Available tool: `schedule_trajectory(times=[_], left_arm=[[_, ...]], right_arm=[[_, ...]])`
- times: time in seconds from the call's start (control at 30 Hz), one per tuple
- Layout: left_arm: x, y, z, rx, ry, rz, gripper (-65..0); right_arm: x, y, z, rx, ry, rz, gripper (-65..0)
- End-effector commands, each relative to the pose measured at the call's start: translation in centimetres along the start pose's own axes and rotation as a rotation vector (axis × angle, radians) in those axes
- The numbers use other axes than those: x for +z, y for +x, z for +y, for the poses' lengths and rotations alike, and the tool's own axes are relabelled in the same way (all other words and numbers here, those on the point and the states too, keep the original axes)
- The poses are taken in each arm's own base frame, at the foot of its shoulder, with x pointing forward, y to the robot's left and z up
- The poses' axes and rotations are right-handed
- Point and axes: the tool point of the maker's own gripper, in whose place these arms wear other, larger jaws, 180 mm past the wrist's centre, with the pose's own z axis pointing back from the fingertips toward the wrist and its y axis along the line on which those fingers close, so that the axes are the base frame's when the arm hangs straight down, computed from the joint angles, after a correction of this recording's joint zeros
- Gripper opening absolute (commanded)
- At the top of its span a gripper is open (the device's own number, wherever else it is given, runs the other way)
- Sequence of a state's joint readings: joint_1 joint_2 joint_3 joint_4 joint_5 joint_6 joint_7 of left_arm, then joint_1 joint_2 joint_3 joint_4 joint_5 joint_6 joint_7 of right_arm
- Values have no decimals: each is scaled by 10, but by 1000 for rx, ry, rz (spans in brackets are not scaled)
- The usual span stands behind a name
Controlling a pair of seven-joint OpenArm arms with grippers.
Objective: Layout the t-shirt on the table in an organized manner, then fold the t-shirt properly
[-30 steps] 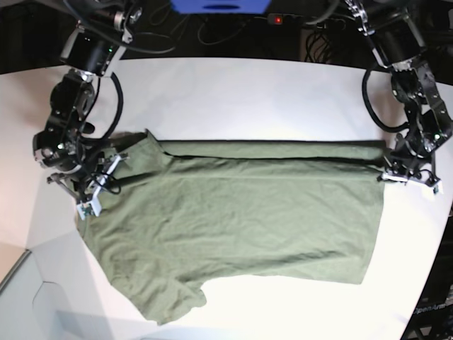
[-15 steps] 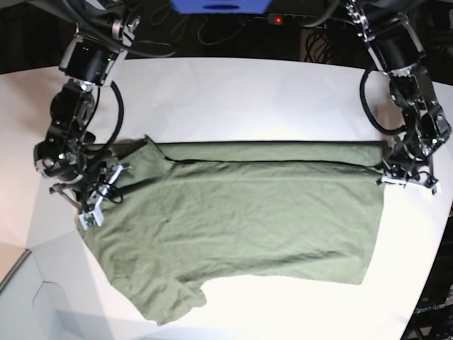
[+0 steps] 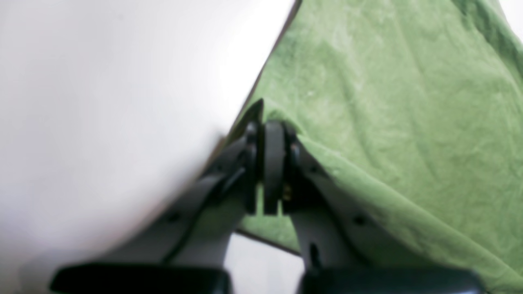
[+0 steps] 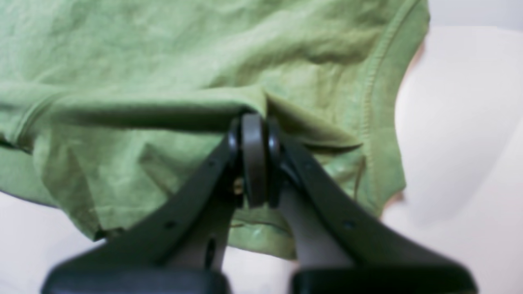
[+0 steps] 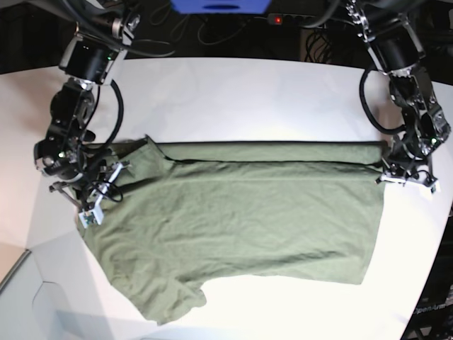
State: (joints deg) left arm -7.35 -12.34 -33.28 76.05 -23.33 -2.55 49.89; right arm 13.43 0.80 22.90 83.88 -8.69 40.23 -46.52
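Observation:
The olive-green t-shirt [image 5: 248, 212] lies spread on the white table [image 5: 248, 99], its far long edge folded over into a straight band and one sleeve pointing to the near left. My left gripper [image 5: 386, 174] is at the shirt's right end, shut on the hem corner. In the left wrist view its jaws [image 3: 271, 126] are pressed together on the t-shirt's edge [image 3: 388, 102], beside bare table [image 3: 102, 102]. My right gripper [image 5: 94, 205] is shut on the shirt's left end. In the right wrist view, that gripper [image 4: 253, 118] pinches a fold of the t-shirt [image 4: 163, 49] near a stitched hem.
Cables and a power strip with a red light [image 5: 277, 19] run along the table's far edge, beside a blue object [image 5: 219, 6]. A lower grey surface [image 5: 28, 297] sits past the near-left corner. The curved table edge passes close to the left gripper.
My right gripper has shifted slightly toward the near edge with the shirt's left end in it. The left gripper has stayed in about the same place. Both stay shut on the fabric.

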Motion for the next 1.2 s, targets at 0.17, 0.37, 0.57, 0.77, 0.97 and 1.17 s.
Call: schedule_trajectory(times=[0.17,0.37,0.57,0.77,0.97,1.17], left_arm=[[4,21,0,6,4,-55,-457],[6,29,-4,9,-8,-75,-421],[25,39,-14,-38,-29,-133,-420],[41,11,-7,-56,-36,-112,-389],[33,-22,17,-43,12,-26,-388],[31,-20,26,-44,30,-29,-388]], right_arm=[[5,18,-7,4,-17,-55,-369],[6,17,-10,-1,-23,-55,-270],[11,1,-27,-65,-61,-43,-269],[17,-20,-38,-113,-91,-17,-269],[25,-25,-38,-101,-107,-17,-269],[26,-24,-40,-97,-114,-19,-269]])
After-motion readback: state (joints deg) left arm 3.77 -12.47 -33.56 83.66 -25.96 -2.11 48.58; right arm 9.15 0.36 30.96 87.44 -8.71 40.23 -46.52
